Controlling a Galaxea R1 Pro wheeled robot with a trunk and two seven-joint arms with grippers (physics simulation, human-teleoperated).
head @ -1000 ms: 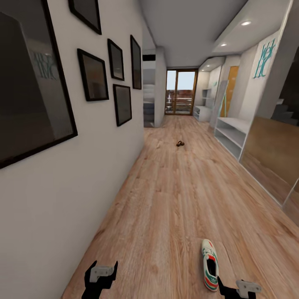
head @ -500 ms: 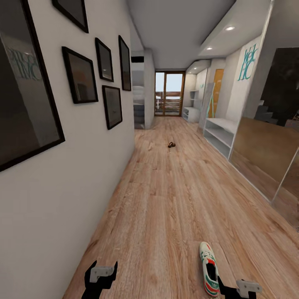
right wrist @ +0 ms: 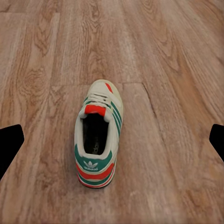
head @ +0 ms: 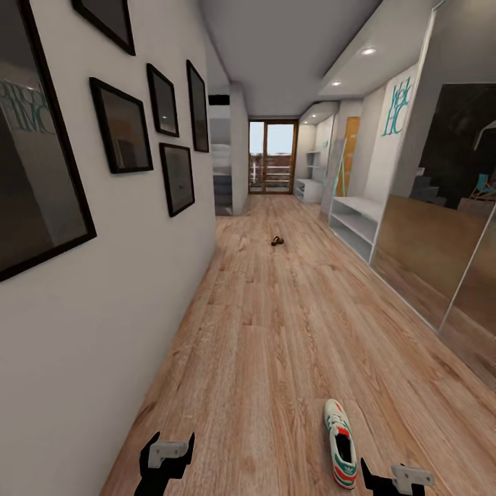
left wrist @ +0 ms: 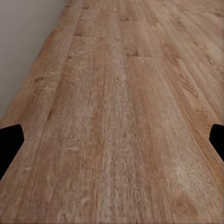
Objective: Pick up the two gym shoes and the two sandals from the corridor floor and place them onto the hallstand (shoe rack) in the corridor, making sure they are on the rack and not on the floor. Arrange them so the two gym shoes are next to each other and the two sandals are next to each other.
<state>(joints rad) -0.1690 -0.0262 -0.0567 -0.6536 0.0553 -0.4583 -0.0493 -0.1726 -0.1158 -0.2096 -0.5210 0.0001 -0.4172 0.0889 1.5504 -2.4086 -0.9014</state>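
Where the floor (head: pixel 289 331) runs from the robot to the far glass door (head: pixel 273 158), it forms a long open lane of wood planks, bounded on one side by a white wall (head: pixel 131 275) hung with dark picture frames (head: pixel 122 125) and on the other by mirrored sliding panels (head: pixel 441 234). The shoe rack (head: pixel 355 224) stands against the mirrored side, past the panels, with a flat top and open shelves. Beyond the rack a tall mirror (head: pixel 335 172) leans at the same side.

One sneaker (head: pixel 341 452) lies flat on the floor, well short of the rack, toe pointing down the corridor and heel toward the robot. It sits just ahead of the right gripper (head: pixel 398 477) and slightly to its inner side, not touching it. In the right wrist view the sneaker (right wrist: pixel 98 135) lies between the two spread fingertips (right wrist: pixel 10 142), upright on its sole, apart from both.

A small dark sandal (head: pixel 277 240) lies mid-lane, level with the rack and well apart from it.

The left gripper (head: pixel 167 456) hangs near the wall over bare planks, fingers spread and holding nothing. The right gripper is likewise spread and empty.
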